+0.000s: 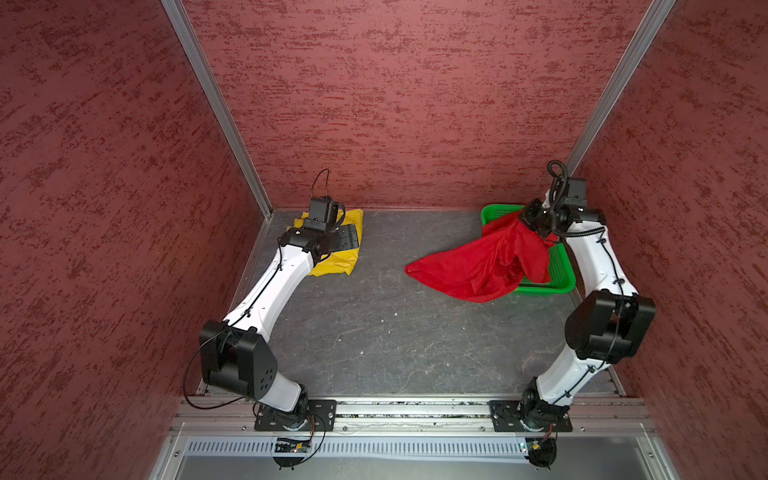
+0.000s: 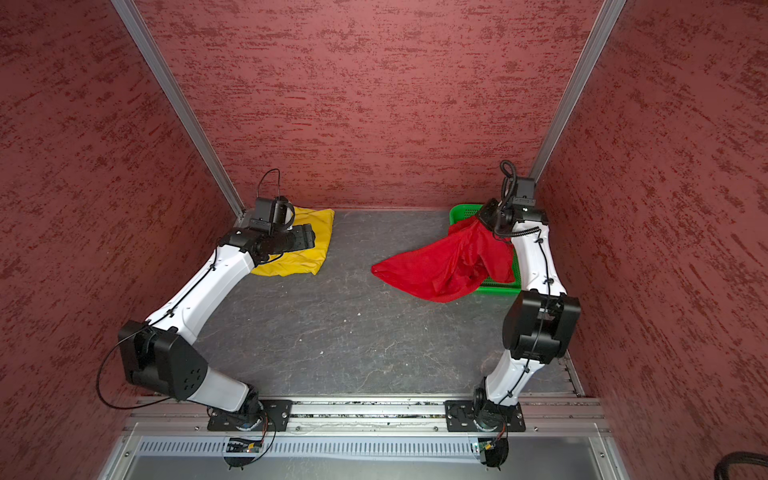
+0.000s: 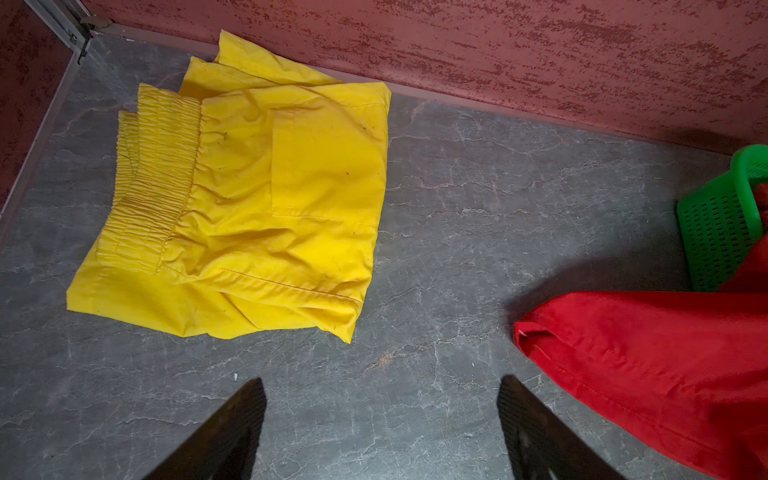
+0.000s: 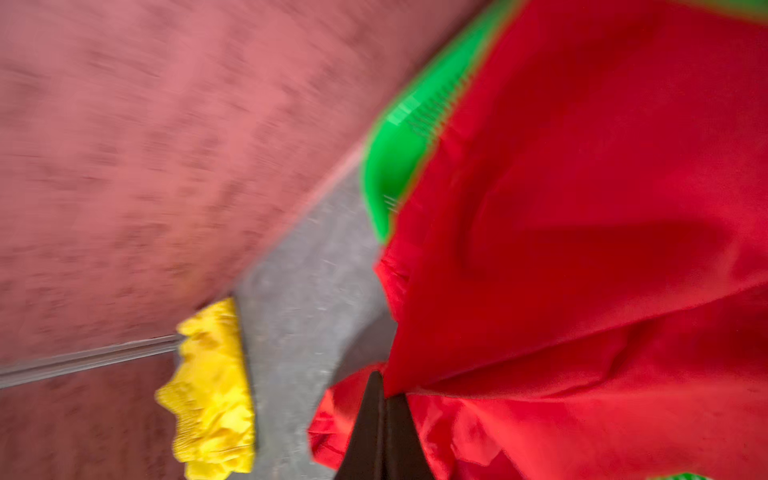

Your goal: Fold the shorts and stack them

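The grey marbled tabletop (image 1: 374, 332) carries the yellow shorts (image 3: 270, 199) near its back left corner, the green basket (image 1: 557, 287) at right, and seemingly the trailing end of the red shorts (image 1: 469, 266)

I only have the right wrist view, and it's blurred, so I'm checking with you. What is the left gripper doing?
Observer: The left gripper is open and empty, close to the yellow shorts.
Operator: Are those shorts folded?
Observer: They lie flat, folded over, near the back left corner.
Operator: How far do the red shorts reach?
Observer: From the right gripper the red shorts drape over the green basket's rim down to the table.
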{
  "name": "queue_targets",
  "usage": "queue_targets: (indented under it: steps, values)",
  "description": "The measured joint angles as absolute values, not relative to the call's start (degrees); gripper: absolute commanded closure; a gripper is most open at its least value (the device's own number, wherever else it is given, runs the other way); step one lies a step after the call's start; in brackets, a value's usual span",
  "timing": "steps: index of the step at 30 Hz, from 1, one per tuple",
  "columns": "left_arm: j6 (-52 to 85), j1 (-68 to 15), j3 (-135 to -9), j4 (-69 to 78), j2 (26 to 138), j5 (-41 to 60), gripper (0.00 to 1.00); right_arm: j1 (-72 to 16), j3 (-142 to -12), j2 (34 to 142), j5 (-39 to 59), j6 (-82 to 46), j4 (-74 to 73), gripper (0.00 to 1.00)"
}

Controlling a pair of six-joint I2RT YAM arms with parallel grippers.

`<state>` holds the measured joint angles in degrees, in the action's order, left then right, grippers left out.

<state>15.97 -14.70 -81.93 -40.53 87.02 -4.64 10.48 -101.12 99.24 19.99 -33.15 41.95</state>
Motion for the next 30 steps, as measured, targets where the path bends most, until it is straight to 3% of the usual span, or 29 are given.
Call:
queue_targets:
  steps: [5,13,14,16,18,26,30]
  values:
    - [15.70,-15.11,-83.29,-40.18,87.77,-4.60,0.12,6.83,-110.02,97.03,22.81,-32.29,42.39,1.00]
    - [15.57,-15.44,-84.51,-39.57,88.20,-4.62,0.12,-10.63,-128.16,100.42,26.98,-29.43,44.53,1.00]
    - [15.57,-15.46,-84.60,-39.57,88.23,-4.62,0.12,-12.75,-129.88,101.25,27.31,-29.26,45.08,0.98]
    - [15.55,-15.46,-84.77,-39.55,88.23,-4.75,0.12,-16.99,-132.49,103.26,27.79,-29.10,46.57,0.64]
    - [15.51,-15.46,-84.84,-39.57,88.23,-4.95,0.12,-19.90,-132.88,104.97,27.70,-28.84,48.73,0.54]
    - [14.55,-15.46,-84.60,-39.57,88.20,-5.30,0.12,-18.52,-123.76,107.35,15.44,-25.80,60.49,0.43]
    - [14.55,-15.55,-83.35,-39.38,88.20,-4.25,0.12,-15.75,-115.20,107.26,10.46,-24.53,61.17,0.43]
